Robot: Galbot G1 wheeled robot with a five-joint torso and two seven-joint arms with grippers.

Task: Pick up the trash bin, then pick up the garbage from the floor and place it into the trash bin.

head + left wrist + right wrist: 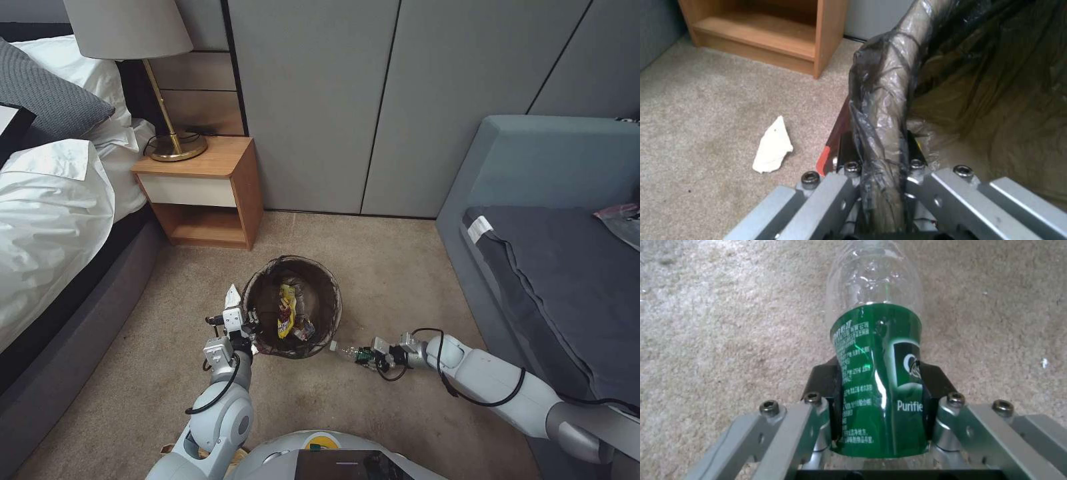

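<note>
Over carpet (400, 267), right pincer (880, 400) clamps bottle (878, 380) (left pincer (880, 160) grips bin rim (889, 100)).

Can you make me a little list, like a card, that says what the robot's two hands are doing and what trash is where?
left gripper: shut on the rim of the trash bin
right gripper: shut on the green-labelled bottle, low over the carpet beside the bin
in the bin: yellow wrapper and other litter
on the carpet: white paper scrap, beside the bin
nearby: wooden nightstand
</note>
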